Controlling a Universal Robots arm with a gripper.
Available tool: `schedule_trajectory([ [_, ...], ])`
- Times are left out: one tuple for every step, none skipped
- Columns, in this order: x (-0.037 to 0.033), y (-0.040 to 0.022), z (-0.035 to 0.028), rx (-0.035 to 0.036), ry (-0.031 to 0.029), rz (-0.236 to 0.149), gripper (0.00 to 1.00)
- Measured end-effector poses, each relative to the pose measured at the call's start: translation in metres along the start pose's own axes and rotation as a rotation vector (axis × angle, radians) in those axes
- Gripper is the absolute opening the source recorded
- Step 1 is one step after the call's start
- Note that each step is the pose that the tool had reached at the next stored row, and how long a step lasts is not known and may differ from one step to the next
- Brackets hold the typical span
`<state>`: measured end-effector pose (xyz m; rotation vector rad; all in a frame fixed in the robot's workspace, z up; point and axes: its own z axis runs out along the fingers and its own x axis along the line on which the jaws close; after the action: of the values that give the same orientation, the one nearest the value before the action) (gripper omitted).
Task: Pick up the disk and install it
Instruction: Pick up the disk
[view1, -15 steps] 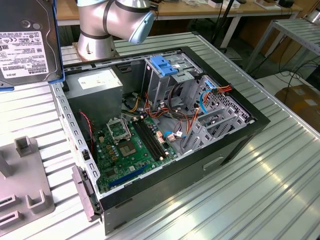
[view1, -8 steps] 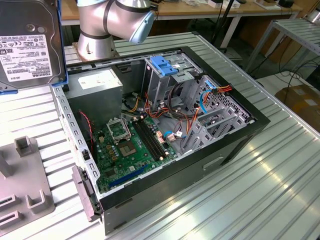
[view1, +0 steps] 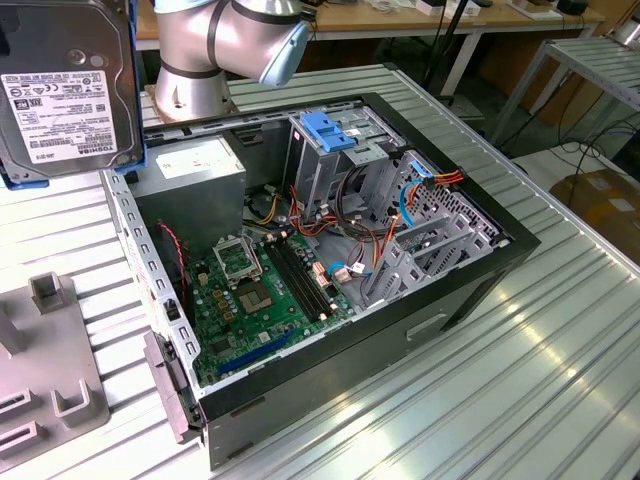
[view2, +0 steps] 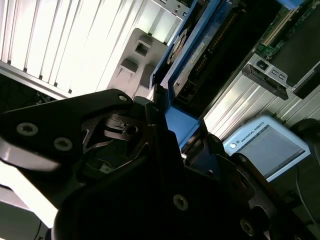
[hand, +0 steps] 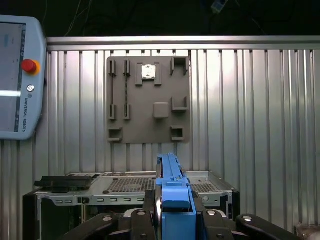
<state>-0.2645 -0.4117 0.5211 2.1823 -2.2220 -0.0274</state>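
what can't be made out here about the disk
- the disk: its top and left are cut off by the exterior view's edge.
- its label: hidden in the first wrist view, where the disk stands edge-on.
- pincer: most of its body runs off the first wrist view's edge.

The gripper (hand: 172, 212) clamps the disk (hand: 169, 172) edge-on between its jaws, with one black finger (hand: 149, 210) pressed against each side. The arm (view1: 215, 35), silver with a blue-capped joint, is bent.
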Motion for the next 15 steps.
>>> schedule_trajectory([
  [0.0, -0.0012, 0.0006, 0.0072, 0.0032, 0.0, 0.37],
  [0.0, -0.0021, 0.0011, 0.0132, 0.0047, 0.0, 0.37],
  [0.0, -0.0033, 0.0016, 0.0154, 0.0046, 0.0, 0.37],
  [0.0, -0.0047, 0.0019, 0.0166, 0.0046, 0.0, 0.37],
  [-0.0001, -0.0071, 0.0023, 0.0172, 0.0044, 0.0, 0.37],
  [-0.0001, -0.0092, 0.0024, 0.0172, 0.0045, 0.0, 0.37],
  [-0.0002, -0.012, 0.0025, 0.0173, 0.0046, 0.0, 0.37],
  [-0.0002, -0.0147, 0.0026, 0.0172, 0.0046, 0.0, 0.37],
  [-0.0003, -0.0176, 0.0027, 0.0173, 0.0044, 0.0, 0.37],
  [-0.0003, -0.0204, 0.0027, 0.0172, 0.0045, 0.0, 0.37],
  [-0.0004, -0.0241, 0.0027, 0.0172, 0.0046, 0.0, 0.37],
  [-0.0005, -0.0274, 0.0027, 0.0171, 0.0047, 0.0, 0.37],
  [-0.0006, -0.0333, 0.0028, 0.0172, 0.0046, 0.0, 0.37],
  [-0.0007, -0.0416, 0.0028, 0.0172, 0.0046, 0.0, 0.37],
  [-0.0008, -0.0466, 0.0028, 0.0172, 0.0046, 0.0, 0.37],
])
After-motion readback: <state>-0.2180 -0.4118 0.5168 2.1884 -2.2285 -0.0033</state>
